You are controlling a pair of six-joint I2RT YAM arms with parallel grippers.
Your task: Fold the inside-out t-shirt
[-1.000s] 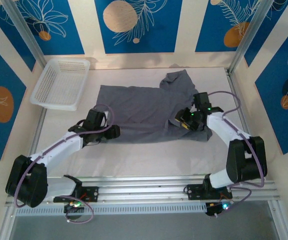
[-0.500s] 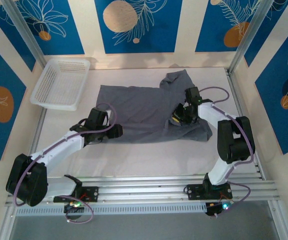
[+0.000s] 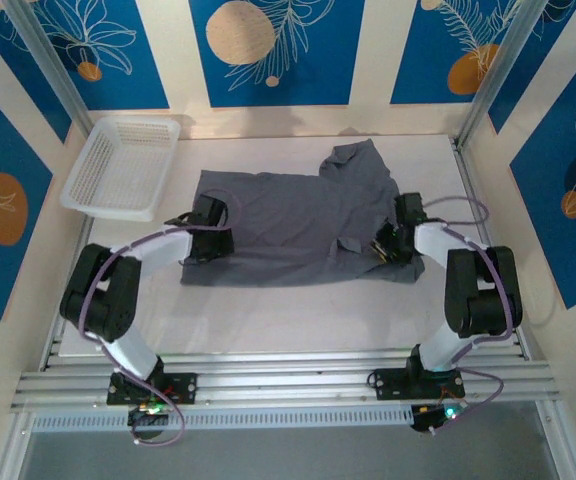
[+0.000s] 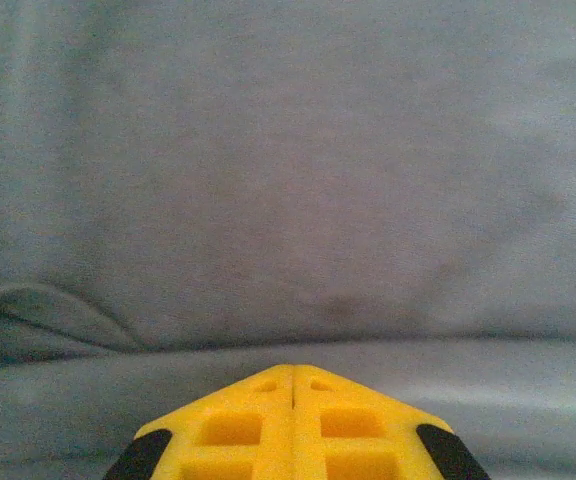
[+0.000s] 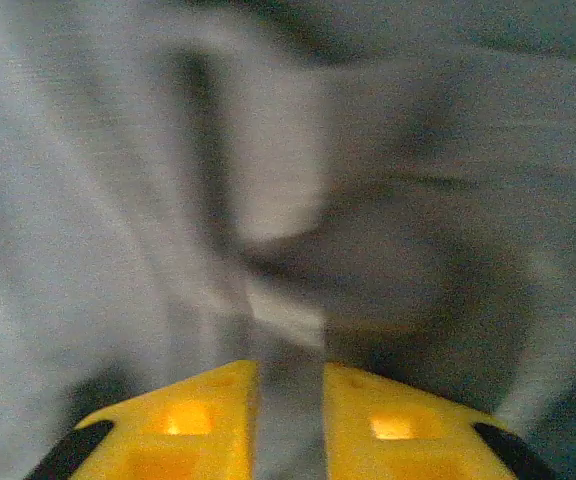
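Note:
The inside-out t-shirt (image 3: pixel 288 215), plain slate-grey, lies spread on the white table, with one sleeve reaching toward the back wall. My left gripper (image 3: pixel 208 215) rests on the shirt's left part. In the left wrist view its yellow fingers (image 4: pixel 238 425) press together at the tips, shut, and grey cloth (image 4: pixel 288 180) lies just ahead with none showing between them. My right gripper (image 3: pixel 388 245) sits at the shirt's near right corner. A strip of grey cloth (image 5: pixel 290 420) runs between its yellow fingers (image 5: pixel 388 420), which are still closing.
A white mesh basket (image 3: pixel 123 165) stands at the back left, just left of the shirt. Bare white table (image 3: pixel 268 320) stretches between the shirt and the arm bases. Metal frame posts (image 3: pixel 483 95) rise at the back corners.
My left gripper has moved from the shirt's near left edge up onto its left part and closed. My right gripper shifted back toward the near right corner, closing but not yet pinching cloth.

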